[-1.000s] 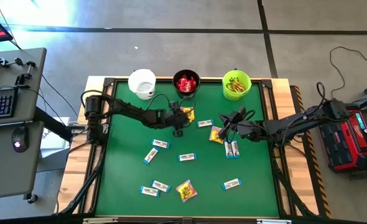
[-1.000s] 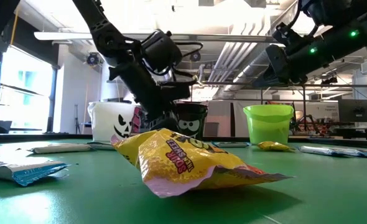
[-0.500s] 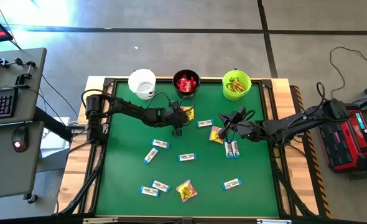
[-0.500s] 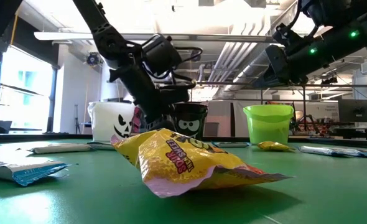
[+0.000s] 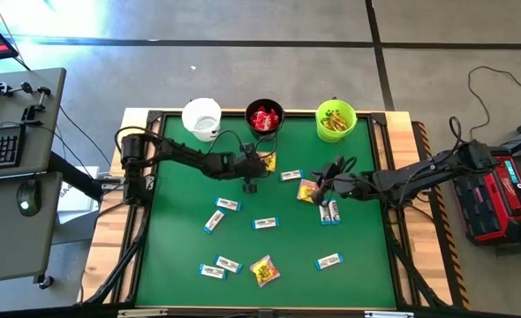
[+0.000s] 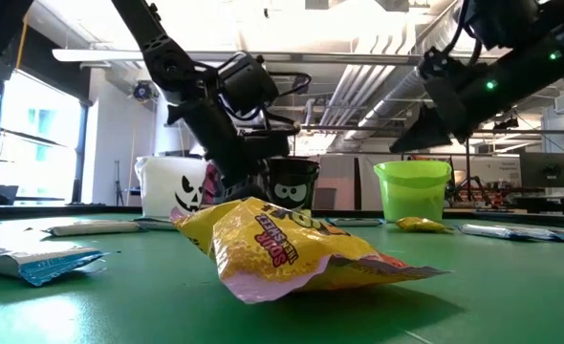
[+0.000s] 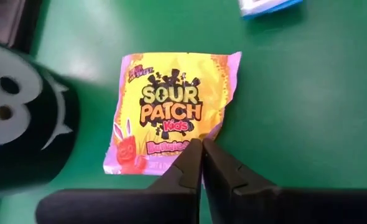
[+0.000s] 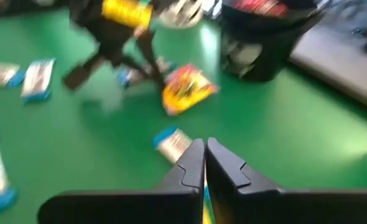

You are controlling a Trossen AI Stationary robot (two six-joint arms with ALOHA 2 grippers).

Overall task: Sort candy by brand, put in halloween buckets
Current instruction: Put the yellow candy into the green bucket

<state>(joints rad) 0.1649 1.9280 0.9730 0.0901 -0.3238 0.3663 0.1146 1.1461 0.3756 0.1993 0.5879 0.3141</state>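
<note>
Clearly your left gripper [image 7: 201, 149], jaws together and empty, sat at the lower edge of the yellow-and-pink packet [image 7: 171, 112] mid-frame.

Yellow-pink packet [image 7: 171, 115] — (green) table [image 7: 308, 93]

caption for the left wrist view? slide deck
Left gripper shut at the edge of a yellow-and-pink Sour Patch Kids packet lying flat beside the black bucket.

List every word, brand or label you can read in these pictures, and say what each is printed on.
"SOUR PATCH Kids": the yellow-and-pink packet beside the black bucket.
"SOUR": partly readable on the yellow packet nearest the low camera; the rest is creased.
White-and-blue bars: too small to read.
Red candy in the black bucket: unreadable.
</note>
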